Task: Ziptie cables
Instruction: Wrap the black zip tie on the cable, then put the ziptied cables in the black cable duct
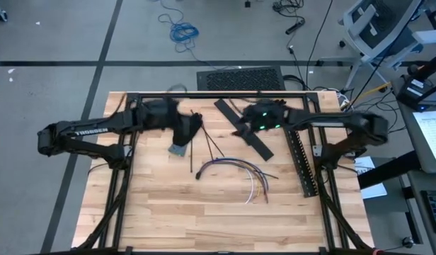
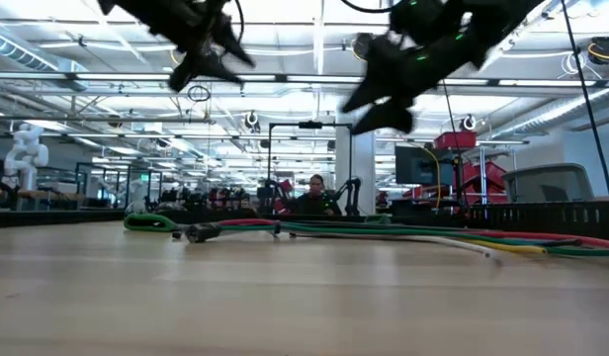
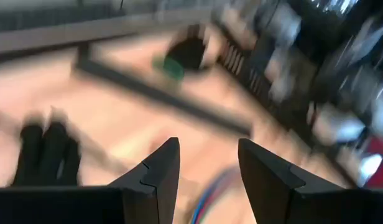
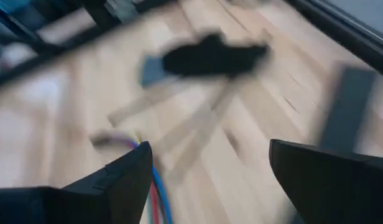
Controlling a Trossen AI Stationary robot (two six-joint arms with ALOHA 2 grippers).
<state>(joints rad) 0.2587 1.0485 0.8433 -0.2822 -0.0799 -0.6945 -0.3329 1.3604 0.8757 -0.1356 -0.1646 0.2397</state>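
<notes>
The cables (image 1: 239, 172), a loose bundle of thin, bendy wires in purple, blue, red and white, lie flat on the pale wood-plank worktop (image 1: 168, 219), near its middle and toward the front edge. They are gathered at one dark end and fan out in a soft arc at the other, so nothing binds them yet; judging by that, the tying has not begun. Nothing touches them. Just behind the gathered end lie a few thin, straight black sticks (image 1: 207, 145), likely the zip ties, laid within easy reach. A long, flat black bar (image 1: 244, 129) rests at a slant farther back, and a black slotted strip (image 1: 301, 161), rigid with a row of holes, runs along the right side of the worktop. Both arms hang above the back of the worktop, well clear of the wires. The left gripper (image 3: 208, 168) points down toward the sticks with its dark wedge-shaped fingers apart and empty. The right gripper (image 4: 210, 177) hovers over the slanted bar, its fingers spread wide, holding nothing.
</notes>
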